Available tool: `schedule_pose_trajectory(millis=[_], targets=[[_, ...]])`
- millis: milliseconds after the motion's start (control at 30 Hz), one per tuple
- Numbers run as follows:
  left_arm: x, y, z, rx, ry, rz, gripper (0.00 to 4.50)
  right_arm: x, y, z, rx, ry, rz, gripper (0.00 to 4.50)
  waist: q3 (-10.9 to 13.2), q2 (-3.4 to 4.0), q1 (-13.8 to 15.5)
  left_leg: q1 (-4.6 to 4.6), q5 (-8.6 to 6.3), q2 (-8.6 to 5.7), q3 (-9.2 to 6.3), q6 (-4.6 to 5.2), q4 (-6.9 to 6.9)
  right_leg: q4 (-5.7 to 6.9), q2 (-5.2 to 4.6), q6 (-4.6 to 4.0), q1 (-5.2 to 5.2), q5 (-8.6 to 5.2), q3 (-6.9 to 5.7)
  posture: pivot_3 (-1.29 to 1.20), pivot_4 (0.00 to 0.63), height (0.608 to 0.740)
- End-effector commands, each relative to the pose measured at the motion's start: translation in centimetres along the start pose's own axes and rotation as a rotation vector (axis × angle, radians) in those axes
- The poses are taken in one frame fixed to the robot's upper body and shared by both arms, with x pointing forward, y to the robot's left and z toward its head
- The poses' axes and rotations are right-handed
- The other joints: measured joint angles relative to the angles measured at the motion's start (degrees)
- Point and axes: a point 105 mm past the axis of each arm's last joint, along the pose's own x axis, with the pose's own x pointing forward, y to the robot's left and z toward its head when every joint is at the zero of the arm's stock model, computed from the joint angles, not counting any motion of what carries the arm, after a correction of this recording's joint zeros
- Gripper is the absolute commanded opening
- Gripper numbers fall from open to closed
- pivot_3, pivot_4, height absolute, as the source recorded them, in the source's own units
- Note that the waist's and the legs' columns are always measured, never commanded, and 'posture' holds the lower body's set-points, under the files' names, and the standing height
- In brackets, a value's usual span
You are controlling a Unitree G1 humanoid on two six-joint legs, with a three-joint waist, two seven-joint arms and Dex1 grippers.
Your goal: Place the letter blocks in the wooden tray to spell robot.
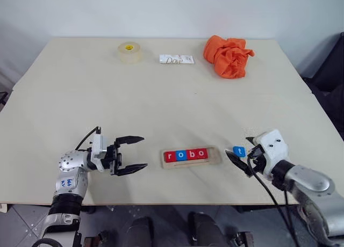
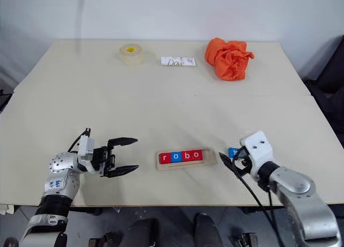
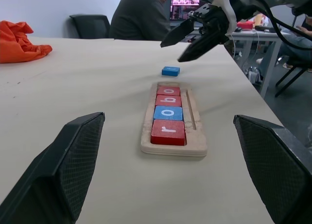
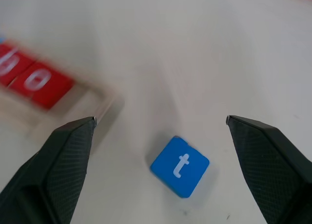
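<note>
The wooden tray (image 1: 214, 156) lies near the table's front edge. It holds several letter blocks in a row: red r (image 1: 170, 156), blue o (image 1: 180, 155), red b (image 1: 191, 154) and red o (image 1: 201, 153). Its right end slot is bare. The blue t block (image 1: 239, 151) lies flat on the table just right of the tray. My right gripper (image 1: 237, 145) is open and hovers over the t block (image 4: 179, 166), straddling it without touching. My left gripper (image 1: 144, 152) is open and level, left of the tray and pointing at it, with nothing between its fingers.
At the table's far side sit a tape roll (image 1: 129, 51), a white Dove packet (image 1: 176, 59) and a crumpled orange cloth (image 1: 228, 56). The table's front edge runs just below the tray. A person (image 3: 141, 14) sits at a desk beyond the table.
</note>
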Motion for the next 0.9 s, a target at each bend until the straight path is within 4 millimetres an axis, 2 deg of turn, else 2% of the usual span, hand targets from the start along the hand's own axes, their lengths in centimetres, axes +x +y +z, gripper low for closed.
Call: schedule_pose_trajectory(millis=[33, 200, 400, 533, 633, 867, 900], targets=[[0.4, 0.0, 0.6, 0.04, -0.013, -0.003, 4.5, -0.2, -0.3, 0.0, -0.126, 0.013, 0.164, 4.47, 0.01, -0.02, -0.01, 0.0, 0.0, 0.0, 0.0, 0.0, 0.01, 0.0, 0.01, 0.01, 0.01, 0.01, 0.0, 0.0, 0.15, 0.74], [0.4, -0.3, 0.5, 0.043, -0.015, 0.002, 4.5, 0.3, -1.9, -1.4, -0.242, 0.095, 0.289, 4.47, 0.03, -0.05, -0.03, 0.02, 0.0, 0.01, 0.02, 0.0, 0.03, 0.0, 0.02, 0.04, 0.0, 0.02, 0.01, 0.0, 0.15, 0.74], [0.1, -0.8, 0.6, 0.049, -0.017, 0.038, 4.5, 1.7, -3.7, -3.3, -0.268, 0.168, 0.38, 4.47, 0.03, -0.05, 0.0, 0.03, 0.0, 0.01, 0.06, 0.0, 0.03, 0.03, 0.01, 0.05, -0.02, 0.03, 0.05, 0.0, 0.15, 0.74], [-0.1, -1.3, 0.6, 0.05, -0.012, 0.057, 4.5, 2.4, -4.3, -3.8, -0.261, 0.185, 0.404, 4.47, 0.03, -0.05, -0.01, 0.06, 0.0, 0.02, 0.06, -0.01, 0.09, 0.02, -0.02, 0.06, 0.05, 0.04, 0.05, 0.0, 0.15, 0.74], [-0.3, -1.4, 0.6, 0.053, -0.01, 0.072, 4.5, 2.5, -4.5, -3.9, -0.259, 0.183, 0.43, 3.88, 0.03, -0.06, 0.04, 0.13, 0.0, 0.01, 0.06, -0.01, 0.12, 0.03, -0.05, 0.06, 0.11, 0.05, 0.04, 0.0, 0.15, 0.74], [-0.4, -1.6, 0.5, 0.055, -0.009, 0.088, 4.5, 2.4, -4.8, -3.8, -0.259, 0.188, 0.451, 1.54, 0.03, -0.06, 0.04, 0.13, 0.01, -0.01, 0.06, -0.01, 0.19, 0.06, -0.12, 0.07, 0.15, 0.08, 0.04, 0.0, 0.15, 0.74], [-0.4, -1.6, 0.5, 0.055, -0.009, 0.088, 4.5, 2.5, -4.9, -3.7, -0.262, 0.187, 0.449, 1.46, 0.02, -0.06, 0.06, 0.13, 0.01, -0.01, 0.06, -0.01, 0.19, 0.06, -0.12, 0.07, 0.15, 0.08, 0.05, 0.0, 0.15, 0.74]])
